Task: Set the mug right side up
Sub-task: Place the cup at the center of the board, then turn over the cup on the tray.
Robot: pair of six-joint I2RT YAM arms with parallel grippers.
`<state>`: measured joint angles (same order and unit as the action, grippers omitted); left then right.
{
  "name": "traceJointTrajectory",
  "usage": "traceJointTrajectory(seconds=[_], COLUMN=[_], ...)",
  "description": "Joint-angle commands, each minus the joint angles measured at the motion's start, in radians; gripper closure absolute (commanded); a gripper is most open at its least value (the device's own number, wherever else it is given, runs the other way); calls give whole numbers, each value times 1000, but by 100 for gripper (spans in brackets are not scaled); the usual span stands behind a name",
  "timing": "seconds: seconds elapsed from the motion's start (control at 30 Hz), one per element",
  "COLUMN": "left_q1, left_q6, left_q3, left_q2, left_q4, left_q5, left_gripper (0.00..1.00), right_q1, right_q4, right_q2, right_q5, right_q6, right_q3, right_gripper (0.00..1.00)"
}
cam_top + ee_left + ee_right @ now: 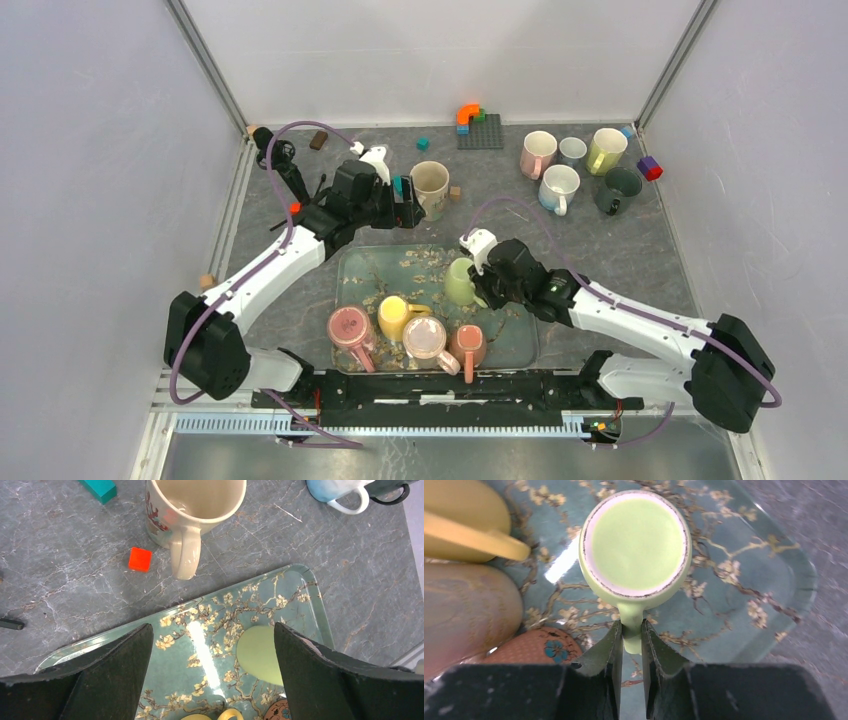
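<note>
Green mug (pixel 636 545) base-up on tray (pixel 749 600); handle (pixel 631 630) pinched between right fingers (pixel 609 652); left fingers (pixel 117 672) spread wide

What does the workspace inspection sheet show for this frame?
Surface: grey marbled table, floral tray at its centre.
Job's things: green mug base-up in the tray; four more mugs beside it.
Clutter: beige mug upright beyond the tray; mug cluster far right; building blocks; orange cube.
Grippers: right gripper shut on the green mug's handle; left gripper open above the tray's far edge.
Cables: purple cables loop along both arms.
Surroundings: pale enclosure walls.
</note>
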<state>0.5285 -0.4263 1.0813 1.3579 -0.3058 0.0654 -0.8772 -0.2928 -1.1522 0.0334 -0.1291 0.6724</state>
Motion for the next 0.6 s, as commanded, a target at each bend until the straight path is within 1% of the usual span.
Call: traceJointTrajectory(seconds=[0.0,0.1,0.27,0.33,0.4,0.5,0.57], left_q1=[-5,-5,-5,-4,-5,-5,-5], left_q6=[-40,-43,-49,-53,-57,-58,-60], left_q3=[-8,-8,-2,0,2,-1,-3], left_q2=[-34,-31,-23,-22,-24,-34,-40], left_q4=[30,34,34,35,32,28,27], left_q5=[31,35,55,66,72,77,84], left_gripper=[4,4,4,4,3,3,3], right_q1=[0,-1,-1,-1,-2,-2,-1], right_q4=[39,59,79,81,73,43,28], right_q2=[49,75,56,42,26,7,-2], right_q5=[183,211,187,170,159,159,160], right_q6=[-73,-96,-121,-124,-123,-123,-124], right_q3=[-4,-25,-27,-24,-13,12,29], right_gripper=[80,81,76,72,62,57,56])
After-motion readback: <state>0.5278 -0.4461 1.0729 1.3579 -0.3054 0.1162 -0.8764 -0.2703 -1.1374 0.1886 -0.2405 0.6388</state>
